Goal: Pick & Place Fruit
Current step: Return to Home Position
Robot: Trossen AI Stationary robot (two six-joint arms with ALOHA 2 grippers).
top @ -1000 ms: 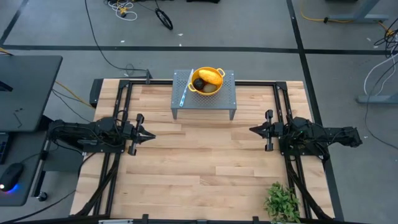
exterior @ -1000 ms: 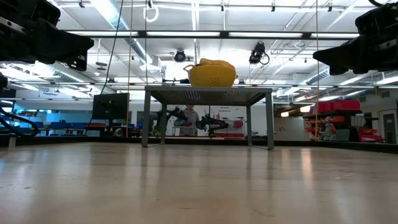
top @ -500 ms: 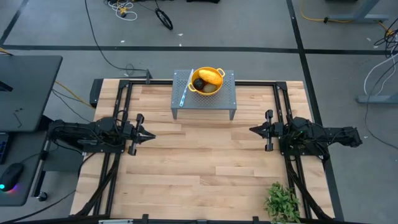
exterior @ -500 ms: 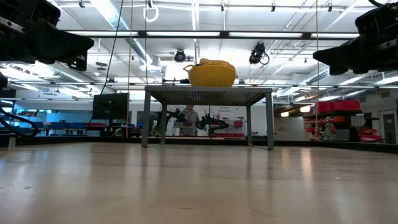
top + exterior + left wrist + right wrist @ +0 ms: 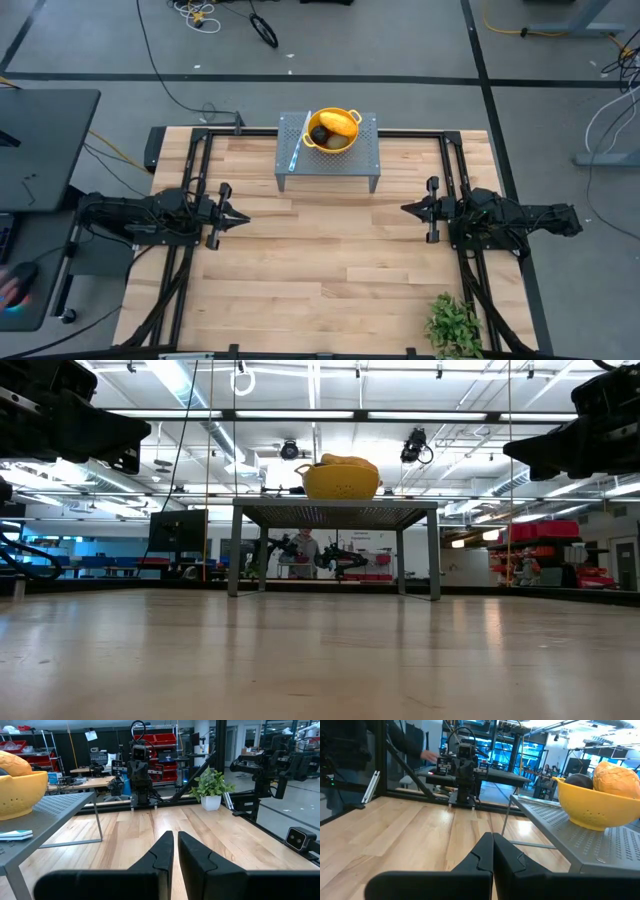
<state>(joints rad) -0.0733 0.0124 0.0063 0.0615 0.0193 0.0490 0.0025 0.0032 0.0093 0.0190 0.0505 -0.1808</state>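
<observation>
A yellow colander bowl [image 5: 332, 131] stands on a grey perforated metal stand [image 5: 328, 158] at the table's far middle. In it lie a yellow-orange oblong fruit [image 5: 340, 123] and a dark round fruit [image 5: 319, 134]; the right wrist view also shows the dark fruit [image 5: 579, 781] and the oblong fruit [image 5: 616, 779]. A third fruit, brownish-green and roundish, shows inside the bowl. My left gripper [image 5: 243, 216] hovers level at the table's left, pointing right, its fingers [image 5: 165, 847] shut but for a slim gap. My right gripper [image 5: 405, 209] hovers level at the right, pointing left, shut [image 5: 492, 840]. Both hold nothing.
A slim knife [image 5: 296, 150] lies on the stand left of the bowl. A leafy potted plant [image 5: 455, 322] stands at the table's near right corner. Bare wooden table top [image 5: 320, 250] lies between the grippers. A person's hand [image 5: 427, 754] shows beyond the table's left side.
</observation>
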